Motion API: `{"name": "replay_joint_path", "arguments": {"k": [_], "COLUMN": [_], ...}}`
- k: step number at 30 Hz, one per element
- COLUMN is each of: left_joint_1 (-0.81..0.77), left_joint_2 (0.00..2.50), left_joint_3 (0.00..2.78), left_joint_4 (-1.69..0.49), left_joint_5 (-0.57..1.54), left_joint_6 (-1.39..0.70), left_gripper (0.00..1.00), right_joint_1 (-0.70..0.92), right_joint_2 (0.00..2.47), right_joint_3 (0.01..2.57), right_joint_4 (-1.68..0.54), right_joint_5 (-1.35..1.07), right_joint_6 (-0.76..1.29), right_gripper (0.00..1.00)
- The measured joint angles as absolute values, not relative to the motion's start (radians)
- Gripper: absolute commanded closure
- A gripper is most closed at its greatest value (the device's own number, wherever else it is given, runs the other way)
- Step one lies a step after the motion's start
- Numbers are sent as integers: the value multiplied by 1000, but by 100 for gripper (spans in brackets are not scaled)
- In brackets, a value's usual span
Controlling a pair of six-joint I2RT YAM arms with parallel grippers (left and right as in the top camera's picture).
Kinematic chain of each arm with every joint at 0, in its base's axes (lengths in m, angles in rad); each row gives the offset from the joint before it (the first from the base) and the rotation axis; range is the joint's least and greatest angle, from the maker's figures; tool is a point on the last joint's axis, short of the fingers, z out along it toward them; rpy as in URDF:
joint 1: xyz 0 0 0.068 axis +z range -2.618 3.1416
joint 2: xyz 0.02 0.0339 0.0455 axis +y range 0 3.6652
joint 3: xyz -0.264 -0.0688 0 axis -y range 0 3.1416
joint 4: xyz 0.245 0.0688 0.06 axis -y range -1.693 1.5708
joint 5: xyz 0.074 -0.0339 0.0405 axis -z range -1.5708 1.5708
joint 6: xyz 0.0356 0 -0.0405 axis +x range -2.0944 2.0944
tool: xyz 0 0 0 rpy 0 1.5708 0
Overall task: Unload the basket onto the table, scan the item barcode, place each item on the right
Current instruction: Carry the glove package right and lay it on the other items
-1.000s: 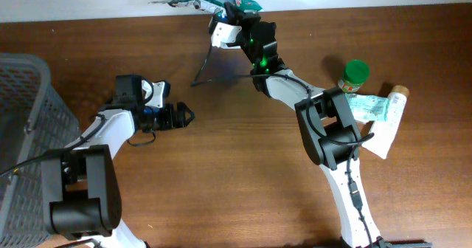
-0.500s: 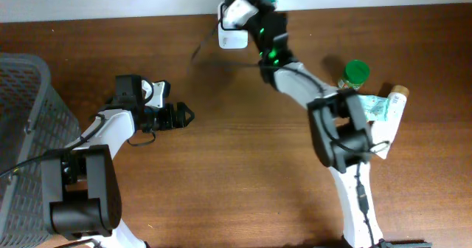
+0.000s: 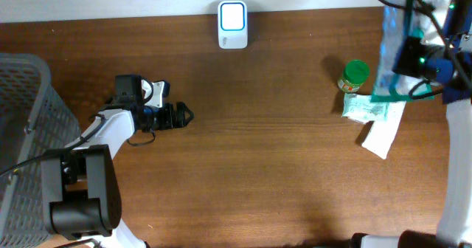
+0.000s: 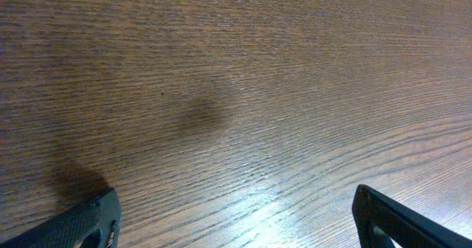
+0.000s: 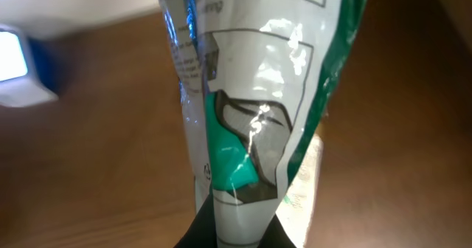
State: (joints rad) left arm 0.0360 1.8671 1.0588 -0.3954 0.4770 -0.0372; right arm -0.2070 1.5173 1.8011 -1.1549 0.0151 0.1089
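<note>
You're seeing the pouch (image 5: 251,93) gleaming as glossy, crinkled plastic film; the table (image 4: 221,71) beneath it is showing satin wood grain.

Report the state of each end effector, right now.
Left end effector: open, holding nothing.
Right end effector: shut on the green-and-white packet.

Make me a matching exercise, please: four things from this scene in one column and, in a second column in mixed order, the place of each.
1. scanner
2. green-lidded jar
3. grey basket
4. green-and-white packet

a. at the table's left edge
b. pinched in the right gripper
c. middle of the table's far edge
d. upright beside flat packs, right side

Pairs: 1-c, 2-d, 3-a, 4-b
</note>
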Motion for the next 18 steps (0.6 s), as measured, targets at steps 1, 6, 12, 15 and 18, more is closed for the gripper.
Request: {"name": "replay_joint_path", "arguments": {"k": [1,6,12,15,18], "left_joint_1": [36,36,36,36,36], "left_joint_2": [1867,1867,1867,1867,1867], "left_joint_3": [1059,1059,1059,1059,1059], "left_joint_4": [-395,-395,-395,-395,-395], "left_joint_5": [476,475,475,474,476], "left_joint_6": [-37,-37,-37,-37,-37], "left_gripper": [1,1,1,1,1], "right_joint_1": [-267,-395,-395,-368,-254], "right_joint_2": [1565,1887,1891,1746,1533], "right_joint_3": [1771,1702,1893,2098,2171], "right_joint_4": [-1166,-1171,-1296,-1460,-1516], "right_joint_5": [9,-86,-150,-202,-224], "right_joint_6": [154,265,279,223,173], "right_gripper": [96,18,2,2,2]}}
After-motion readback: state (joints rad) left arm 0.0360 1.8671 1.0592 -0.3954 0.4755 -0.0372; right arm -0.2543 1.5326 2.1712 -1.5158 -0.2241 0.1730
